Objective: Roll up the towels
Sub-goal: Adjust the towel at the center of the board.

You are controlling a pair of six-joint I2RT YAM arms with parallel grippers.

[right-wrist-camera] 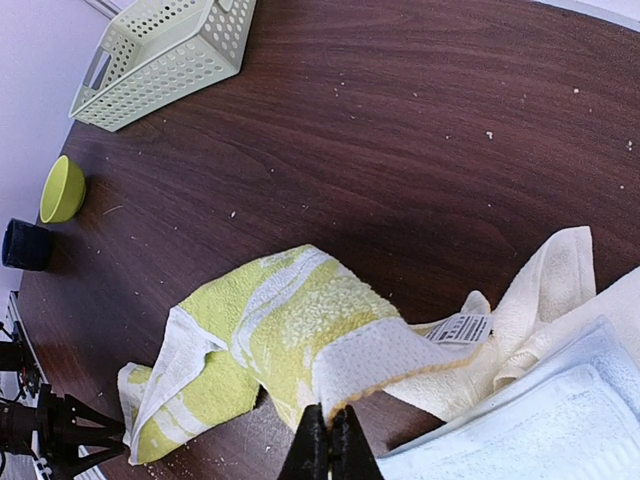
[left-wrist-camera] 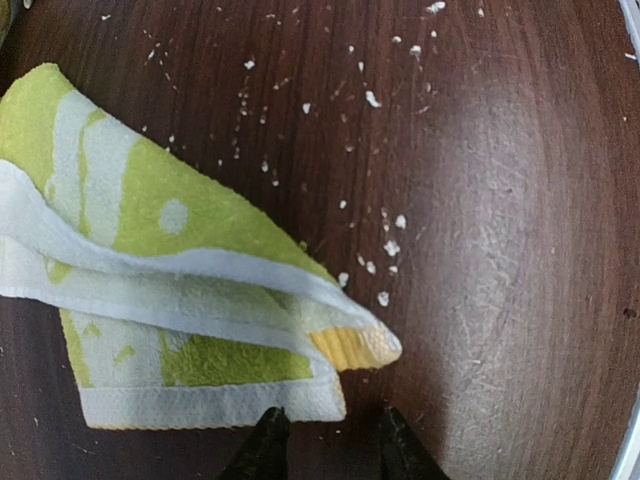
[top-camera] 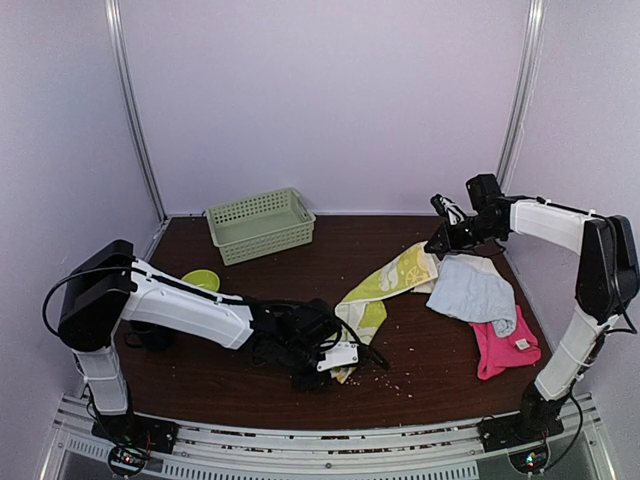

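Between the tips of the left claw (left-wrist-camera: pixel 330 452) I see only bare wood. It stands partly open, low over the table (top-camera: pixel 440 370), and it holds nothing. Just ahead of it, and mostly to its left, lies the near corner of the lime-green towel (left-wrist-camera: pixel 170 230), folded over itself in loose layers with a white hem. Ahead and to the right of this claw there are only small crumbs (left-wrist-camera: pixel 390 245).

At the far end of the same towel the right claw (right-wrist-camera: pixel 328 450) is closed tight. The hem seems to be pinched between its tips, so this end looks a little lifted.

I judge the cloth to be light, soft and limp, and not slippery. It will sag and fold when it is pulled. The doubled hem at a corner should give the best hold.

Close to the right of the right claw lie the cream-white towel (right-wrist-camera: pixel 545 290) and the light blue towel (right-wrist-camera: pixel 520 430), which touch each other. The hot pink towel (top-camera: pixel 500 350) lies beyond them, towards that arm's base.

There is open room ahead and to the right of the left claw. The green basket (top-camera: pixel 265 240) and a small lime bowl (top-camera: pixel 202 279) are well apart from both claws, while the side wall stands near behind the right claw.
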